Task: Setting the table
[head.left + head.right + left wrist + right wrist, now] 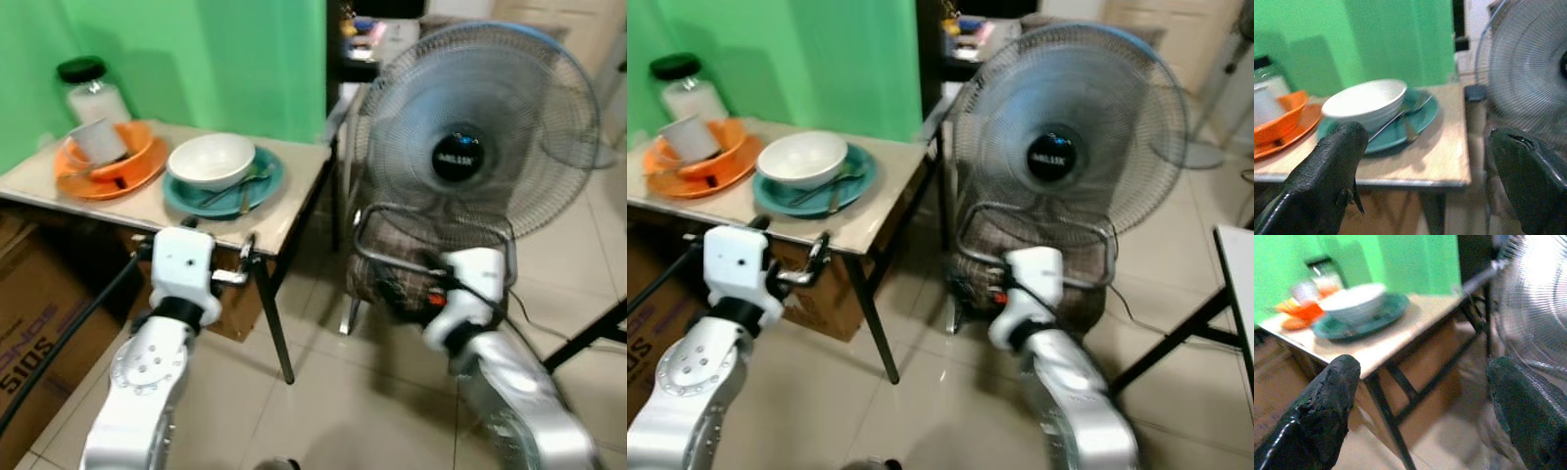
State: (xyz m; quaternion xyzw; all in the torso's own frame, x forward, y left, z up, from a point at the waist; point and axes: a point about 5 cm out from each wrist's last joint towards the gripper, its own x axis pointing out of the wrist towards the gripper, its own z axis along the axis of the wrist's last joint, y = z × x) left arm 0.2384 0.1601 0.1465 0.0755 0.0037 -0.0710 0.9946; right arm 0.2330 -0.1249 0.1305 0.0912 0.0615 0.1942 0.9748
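Left wrist view: left gripper (1427, 161) spread wide, nothing held, facing table (1444, 152) w/ white bowl (1365, 101) on teal plate (1420, 117).

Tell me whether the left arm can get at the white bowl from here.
Probably yes. The left end effector is open at the table edge, facing the white bowl on the teal plate with nothing between.

Table (294, 196) — teal plate (263, 181), orange plate (98, 184)
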